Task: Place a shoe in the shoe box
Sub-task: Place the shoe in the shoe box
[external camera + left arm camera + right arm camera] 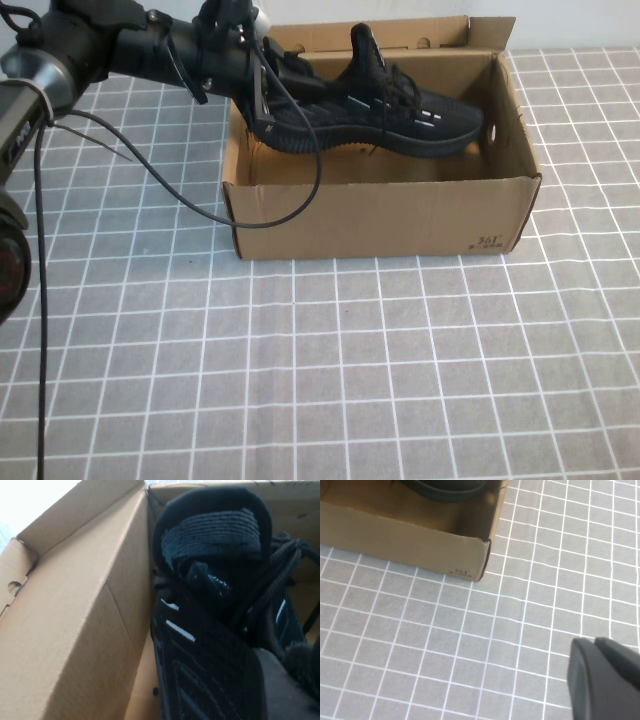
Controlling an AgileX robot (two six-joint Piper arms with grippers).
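The black mesh shoe (400, 115) is inside the open brown shoe box (380, 215), toe toward the right wall, heel raised at the left end. My left gripper (268, 88) reaches over the box's left wall and is shut on the shoe's heel. In the left wrist view the shoe (200, 630) fills the frame beside the box wall (85, 620), with one grey finger pad (282, 692) pressed against it. My right gripper (605, 675) is shut and empty over the table, off the box's "361" corner (470, 565). It is out of the high view.
The box's flap lid (400, 35) stands open at the back. A grey tablecloth with a white grid (350, 370) covers the table in front of the box. The left arm's black cable (200, 200) hangs over the box's left front corner.
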